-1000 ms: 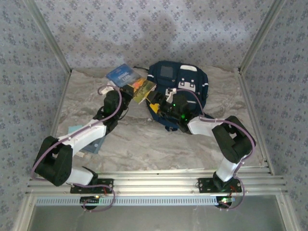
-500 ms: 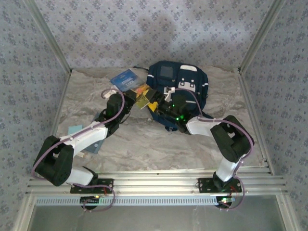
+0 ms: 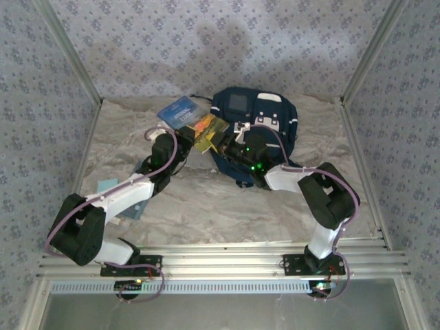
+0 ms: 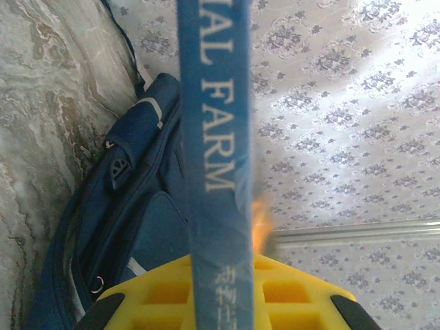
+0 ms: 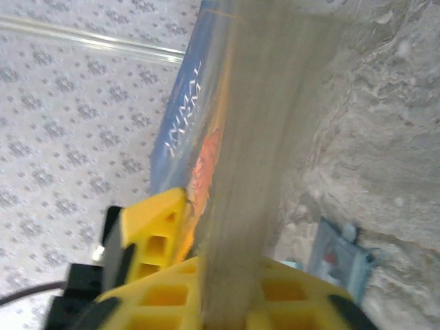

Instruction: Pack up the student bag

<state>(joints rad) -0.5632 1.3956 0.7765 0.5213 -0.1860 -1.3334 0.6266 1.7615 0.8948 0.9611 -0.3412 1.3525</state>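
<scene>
The student bag (image 3: pixel 265 117) lies at the back middle of the table, navy with white stripes and a grey square patch; it shows again as the student bag (image 4: pixel 130 213) at the left of the left wrist view. A blue book (image 3: pixel 181 112) with an orange picture hangs just left of it, tilted above the table. My left gripper (image 3: pixel 184 134) is shut on its blue spine (image 4: pixel 216 158), lettered "FARM". My right gripper (image 3: pixel 223 142) is shut on the book's pale page edge (image 5: pixel 265 137). The left gripper's yellow finger (image 5: pixel 148 230) shows beside the cover.
A light-blue flat case (image 3: pixel 110 187) lies on the marble-patterned table (image 3: pixel 206 199) under the left arm; the same case (image 5: pixel 337 251) appears in the right wrist view. Patterned walls with metal frame rails (image 3: pixel 361 55) close in the back and sides.
The book has shifted a little to the right, toward the bag. The right gripper has moved left and farther back along the bag's edge to the book.
</scene>
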